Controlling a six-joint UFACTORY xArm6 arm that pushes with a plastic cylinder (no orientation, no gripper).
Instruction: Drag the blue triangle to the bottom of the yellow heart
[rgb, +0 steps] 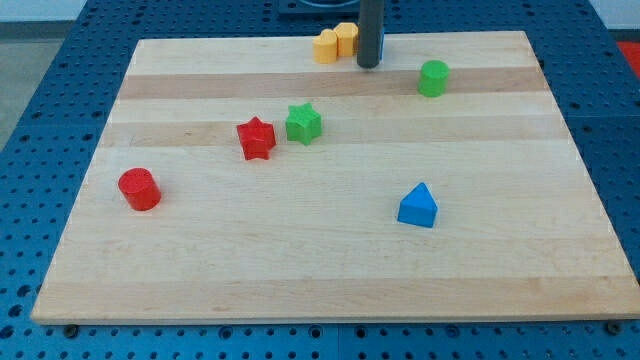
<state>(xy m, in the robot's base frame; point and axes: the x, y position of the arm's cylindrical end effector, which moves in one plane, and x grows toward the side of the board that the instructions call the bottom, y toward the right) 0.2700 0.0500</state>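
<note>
The blue triangle (418, 206) lies at the board's lower right of centre. Two yellow blocks sit side by side at the view's top edge: one on the left (326, 46) and one just right of it (346, 38). The left one is the heart. My tip (368, 65) rests on the board right beside the right yellow block, on its right. It is far above the blue triangle. A sliver of another blue block (383, 46) shows behind the rod, mostly hidden.
A green cylinder (433, 77) stands at the upper right. A green star (303, 123) and a red star (256, 138) sit close together left of centre. A red cylinder (139, 189) is at the left. The wooden board (320, 280) ends near the view's bottom.
</note>
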